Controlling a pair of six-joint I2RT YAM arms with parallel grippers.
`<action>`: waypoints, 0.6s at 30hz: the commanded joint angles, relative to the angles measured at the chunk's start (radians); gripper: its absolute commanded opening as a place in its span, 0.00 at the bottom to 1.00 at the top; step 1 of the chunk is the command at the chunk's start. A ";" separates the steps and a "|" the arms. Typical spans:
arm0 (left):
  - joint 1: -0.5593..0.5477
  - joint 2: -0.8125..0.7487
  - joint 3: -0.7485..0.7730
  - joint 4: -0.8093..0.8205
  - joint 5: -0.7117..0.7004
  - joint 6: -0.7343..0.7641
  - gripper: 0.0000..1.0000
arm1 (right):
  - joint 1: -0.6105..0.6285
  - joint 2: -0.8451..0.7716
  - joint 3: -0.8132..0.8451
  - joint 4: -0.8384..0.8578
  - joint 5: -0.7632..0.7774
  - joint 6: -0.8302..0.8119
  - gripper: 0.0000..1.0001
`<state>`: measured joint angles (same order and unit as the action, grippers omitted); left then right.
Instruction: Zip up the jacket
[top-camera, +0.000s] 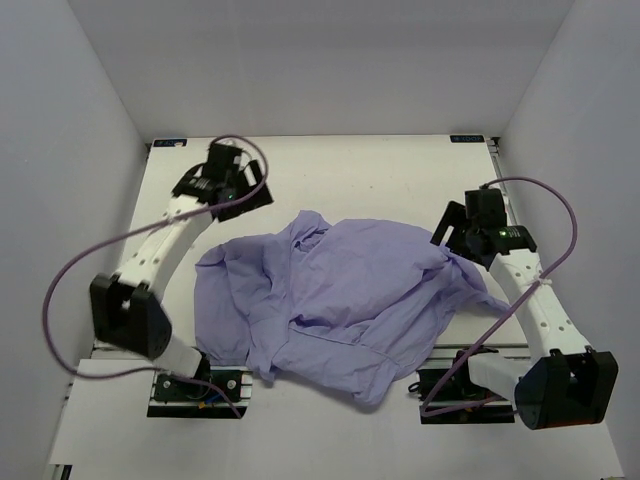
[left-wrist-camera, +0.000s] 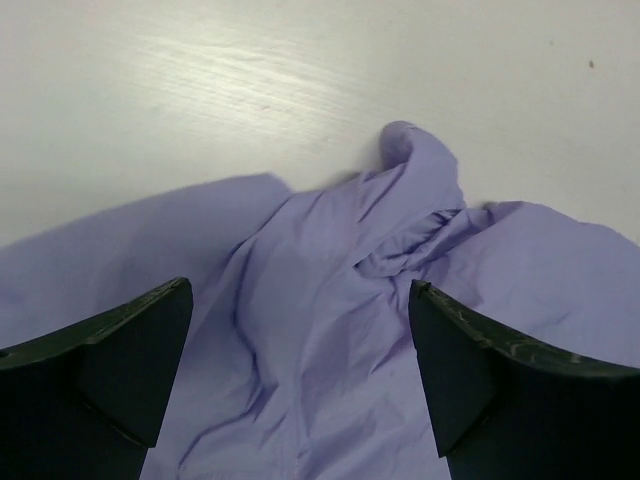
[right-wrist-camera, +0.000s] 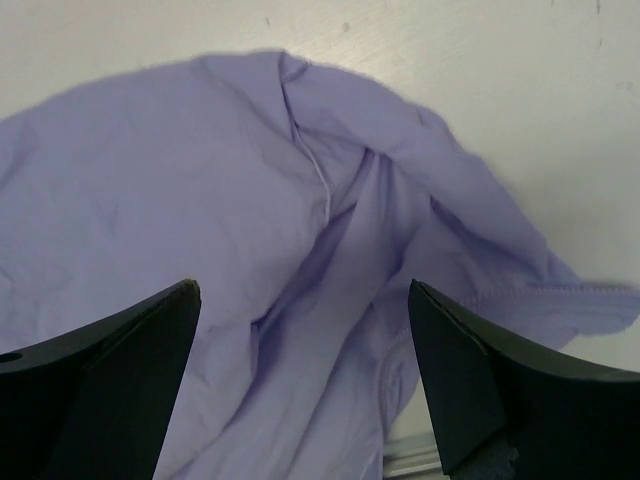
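Loosely crumpled, the jacket (top-camera: 340, 300) lies between left tool (left-wrist-camera: 300, 290) and right tool (right-wrist-camera: 303, 288), both spread, apparently touching nothing.

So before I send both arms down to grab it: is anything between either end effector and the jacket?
Nothing visible does. The left end effector and the right end effector are both open, and each wrist view shows only the lavender jacket and bare table ahead of it.

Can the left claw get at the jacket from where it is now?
Probably yes: the left claw is open and aimed at the jacket, with nothing showing between them.
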<state>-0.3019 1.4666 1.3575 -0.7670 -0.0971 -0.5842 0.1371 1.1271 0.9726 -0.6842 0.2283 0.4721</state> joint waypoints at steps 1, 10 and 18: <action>-0.063 0.183 0.116 0.063 0.128 0.136 0.98 | 0.001 -0.044 -0.037 -0.095 -0.033 0.051 0.89; -0.118 0.443 0.198 0.093 0.235 0.211 0.96 | 0.001 -0.026 -0.270 0.003 -0.217 0.105 0.89; -0.123 0.537 0.095 0.232 0.313 0.189 0.23 | 0.002 0.163 -0.285 0.305 -0.388 0.155 0.81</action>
<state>-0.4240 1.9820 1.4616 -0.6174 0.1680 -0.3958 0.1379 1.2404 0.6640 -0.5503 -0.0677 0.5854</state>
